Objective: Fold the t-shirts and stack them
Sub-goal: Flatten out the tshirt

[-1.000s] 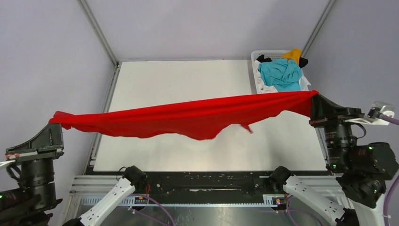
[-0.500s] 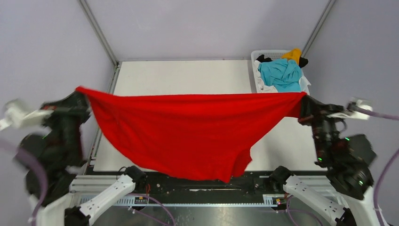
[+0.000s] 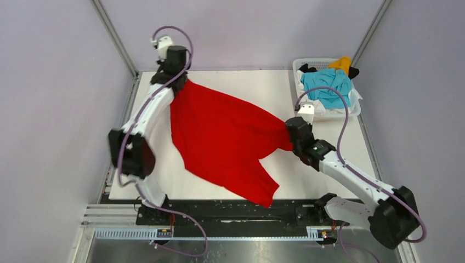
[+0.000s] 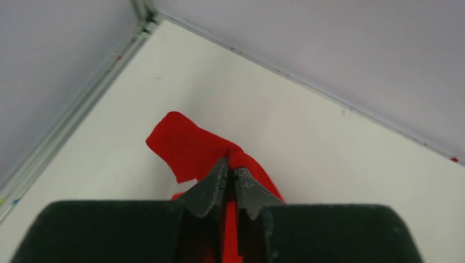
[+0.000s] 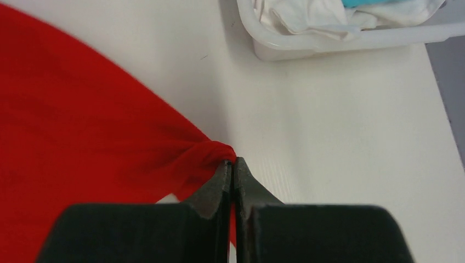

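We have the red t-shirt [image 3: 219, 137] lying slantwise on the counter [image 3: 247, 87]. The left pincer [image 4: 231, 167] is clamped on one corner at the far left, and the right pincer [image 5: 232, 163] is clamped on a bunched corner near the basket [image 5: 340, 46]. The near hem seems to overhang the counter's front edge, so on release its weight could drag the cloth off. The twisted corners may also crease the fold.

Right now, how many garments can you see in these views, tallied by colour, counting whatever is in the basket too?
red t-shirt: 1
turquoise garment, in the basket: 1
yellow-orange garment, in the basket: 1
black garment, in the basket, two patches counted as one: 1
white garment, in the basket: 1
Total: 5 visible; the pile may hide more.
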